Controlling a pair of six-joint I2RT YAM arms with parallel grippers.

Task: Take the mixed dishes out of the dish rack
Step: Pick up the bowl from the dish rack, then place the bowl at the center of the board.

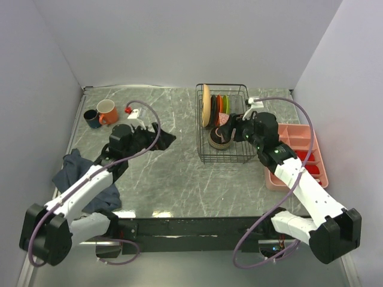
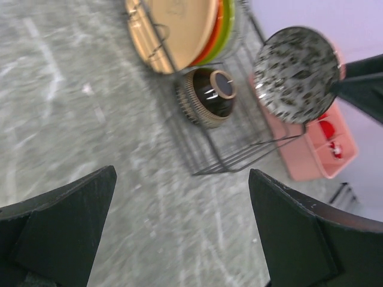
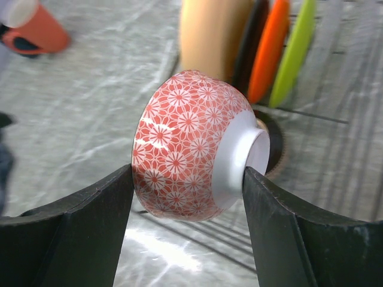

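My right gripper [image 3: 188, 179] is shut on a red-and-white flower-patterned bowl [image 3: 191, 146], one finger on its rim side and one on its white foot. It holds the bowl on its side above the black wire dish rack [image 1: 227, 160]; the bowl's speckled inside shows in the left wrist view [image 2: 297, 75]. Tan [image 1: 206, 105], dark, orange [image 1: 219, 104] and green [image 1: 226, 104] plates stand upright at the rack's back. A brown ribbed bowl [image 1: 219, 140] lies in the rack below the gripper. My left gripper [image 1: 160, 139] is open and empty over the table [image 2: 182, 203], left of the rack.
An orange mug [image 1: 108, 112] and a dark-blue cup [image 1: 91, 118] stand at the back left. A pink divided tray [image 1: 299, 155] with red items lies right of the rack. A blue cloth [image 1: 75, 170] lies at the left edge. The small red-and-white item [image 1: 130, 111] near the mug is part of my left arm.
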